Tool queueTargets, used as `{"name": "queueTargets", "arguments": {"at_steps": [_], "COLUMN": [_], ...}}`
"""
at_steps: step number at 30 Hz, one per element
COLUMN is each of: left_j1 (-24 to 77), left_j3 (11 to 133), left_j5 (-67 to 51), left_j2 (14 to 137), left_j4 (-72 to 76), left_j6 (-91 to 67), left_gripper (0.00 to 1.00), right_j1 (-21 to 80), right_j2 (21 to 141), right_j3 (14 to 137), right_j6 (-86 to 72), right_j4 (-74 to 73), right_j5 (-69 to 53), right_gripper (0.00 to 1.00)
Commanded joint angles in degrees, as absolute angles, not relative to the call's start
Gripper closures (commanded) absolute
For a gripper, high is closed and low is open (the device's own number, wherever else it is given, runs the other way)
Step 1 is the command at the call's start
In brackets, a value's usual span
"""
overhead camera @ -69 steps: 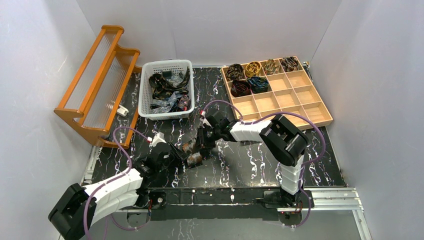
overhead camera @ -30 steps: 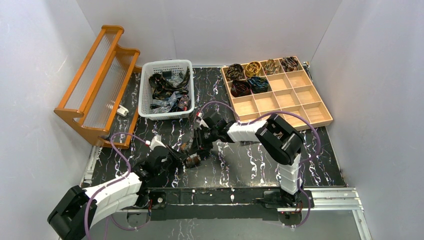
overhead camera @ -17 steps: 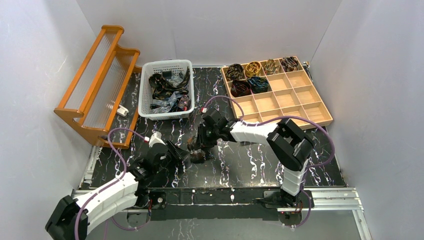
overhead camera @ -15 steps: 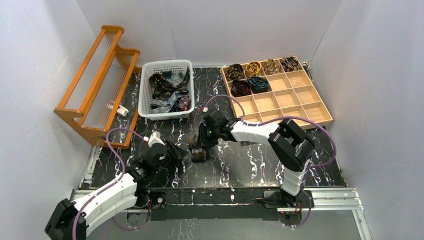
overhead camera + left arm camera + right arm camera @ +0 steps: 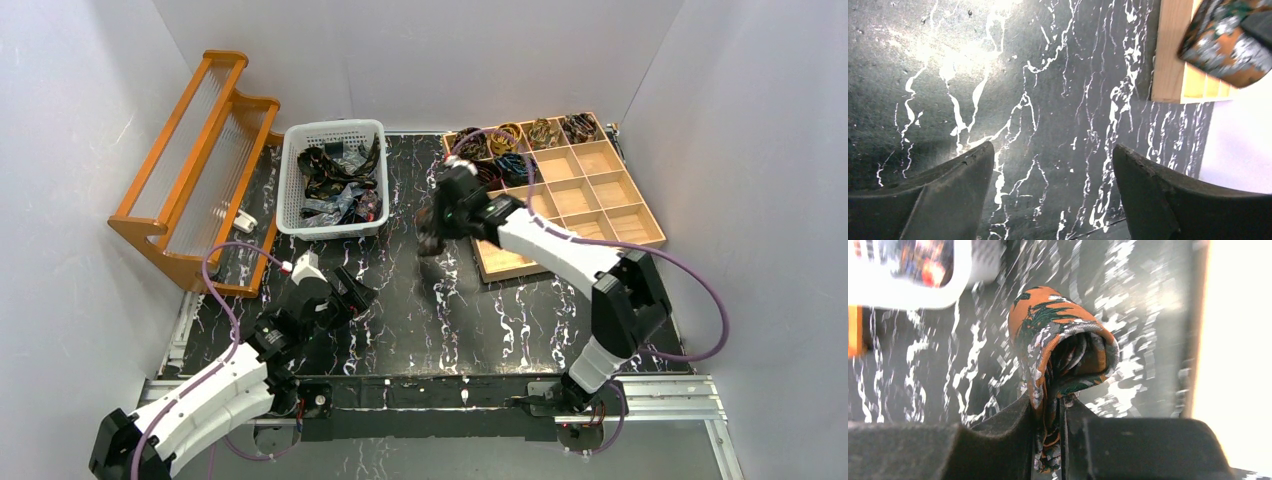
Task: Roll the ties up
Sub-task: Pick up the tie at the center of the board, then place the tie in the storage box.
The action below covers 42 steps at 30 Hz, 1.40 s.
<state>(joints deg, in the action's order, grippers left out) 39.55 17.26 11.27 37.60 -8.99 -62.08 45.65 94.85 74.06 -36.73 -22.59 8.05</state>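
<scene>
On my far left a wooden rack (image 5: 190,170) stands at the edge of the black marbled table (image 5: 500,320). Just right of it sits a white basket (image 5: 332,128) with loose ties (image 5: 335,180) tangled inside, dark and patterned. Nearer to me, below the basket in the top view, my left gripper (image 5: 360,298) hangs low over the table with its jaws spread wide and nothing between them. Its wrist view shows only white-veined marble between the 2 fingers (image 5: 948,190). Further right, toward the middle of the table, my right gripper (image 5: 1048,402) is clamped tight on a rolled tie (image 5: 1063,340), orange with green and grey patterning. The 2 fingers pinch one wall of the coil, so the roll sticks out past the fingertips with its open end toward the wrist camera. From above, the roll hangs clear of the table with its shadow beneath it, just left of the left wall of a wooden tray (image 5: 612,187). My left wrist camera also catches that roll at its upper right, in front of the tray's pale edge. The tray is divided into square compartments. 4 coiled ties (image 5: 543,131) sit in its back row, 1 per compartment, and more coils in the 2nd row are partly hidden behind my right arm.
</scene>
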Motion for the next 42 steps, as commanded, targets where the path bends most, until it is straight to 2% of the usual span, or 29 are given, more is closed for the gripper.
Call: {"name": "queueTargets", "arguments": {"at_steps": [1, 5, 15, 33, 42], "left_j1": [39.7, 39.7, 39.7, 39.7, 39.7], "left_j3": [20.7, 22.3, 25.5, 26.5, 26.4], "left_j5": [13.6, 14.5, 16.5, 16.4, 16.1], "left_j2": [36.4, 34.3, 32.7, 34.6, 34.8], "left_j4": [-13.6, -16.0, -21.1, -21.7, -21.8], "left_j6": [-59.1, -57.7, -55.5, -54.4, -55.0], "left_gripper": [0.11, 0.02, 0.02, 0.02, 0.02], "right_j1": [35.5, 27.4, 15.3, 9.6, 9.3], "right_j2": [90.8, 91.9, 98.0, 105.1, 112.6], "right_j3": [78.0, 82.0, 90.6, 88.4, 94.0], "right_j6": [-32.6, -30.5, -30.4, -31.0, -28.4], "right_j4": [-27.9, -29.8, -34.3, -35.5, -38.7], "right_j5": [14.2, 15.7, 16.3, 11.8, 12.8], "right_gripper": [0.99, 0.99, 0.99, 0.99, 0.99]}}
